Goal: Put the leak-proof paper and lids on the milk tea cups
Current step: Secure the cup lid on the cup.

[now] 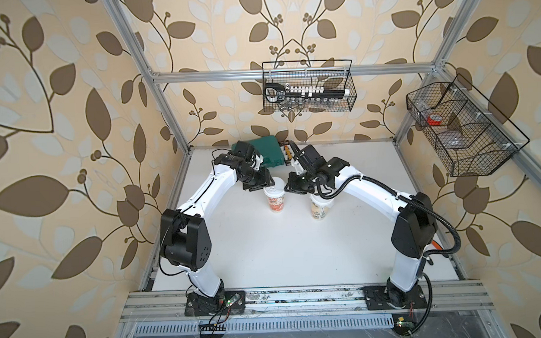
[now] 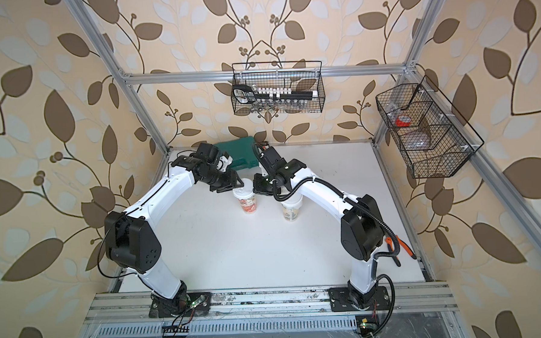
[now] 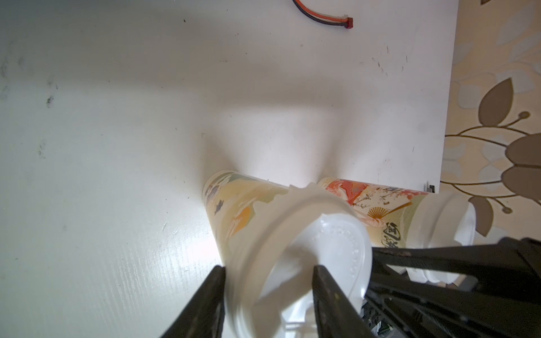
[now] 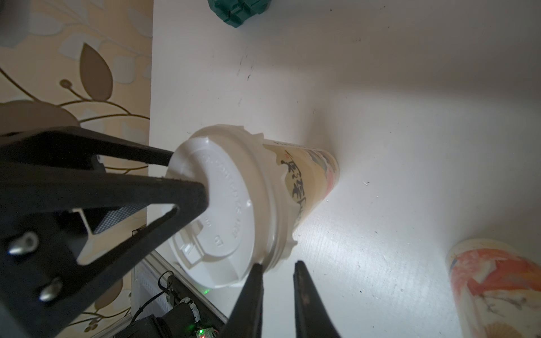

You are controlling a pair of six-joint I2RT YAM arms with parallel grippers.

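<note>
Leak-proof paper (image 3: 272,212) hangs as a ragged translucent skirt beneath the white lid (image 3: 333,243) of the left cup (image 3: 231,204), left wrist view. The left gripper (image 3: 269,267) stands parted, one finger outside the lid's rim, the other on its top.

Right wrist view: the right gripper (image 4: 278,264) shows a narrow slit, gripping nothing, one fingertip at that rim. The right cup (image 4: 494,289) stands apart on its other side.

In both top views the left cup (image 1: 275,202) (image 2: 248,205) sits between the grippers.
</note>
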